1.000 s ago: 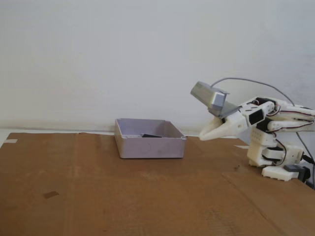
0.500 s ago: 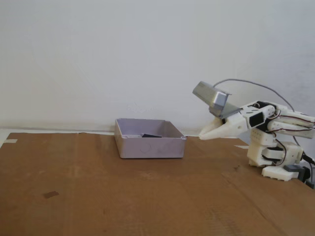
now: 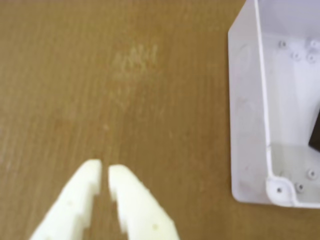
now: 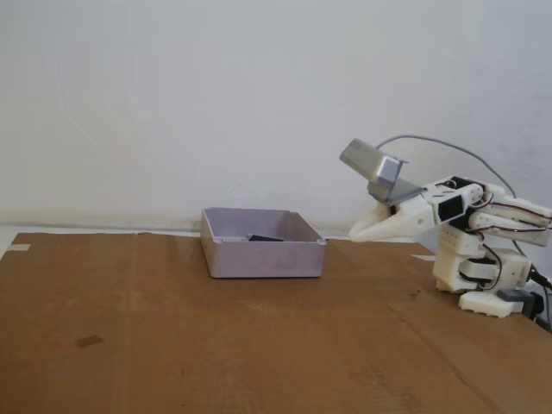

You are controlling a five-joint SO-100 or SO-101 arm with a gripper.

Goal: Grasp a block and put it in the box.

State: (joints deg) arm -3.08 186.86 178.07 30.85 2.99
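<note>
The box point(image 4: 263, 257) is a pale lavender-grey tray on the brown cardboard, left of the arm in the fixed view. Inside it lies the black block point(image 4: 266, 238), only its top edge showing above the wall. In the wrist view the box point(image 3: 250, 115) fills the right side and a sliver of the block point(image 3: 315, 132) shows at the right edge. My white gripper point(image 4: 354, 233) hovers just right of the box, above the cardboard. In the wrist view the gripper point(image 3: 105, 171) is shut, its fingertips nearly touching with nothing between them.
A grey metallic camera module point(image 4: 373, 167) rides on the wrist with a cable arching behind. The arm's white base point(image 4: 483, 280) stands at the right edge of the cardboard point(image 4: 172, 345). A small dark mark point(image 4: 88, 341) lies at the front left.
The gripper has not moved. The block stays in the box.
</note>
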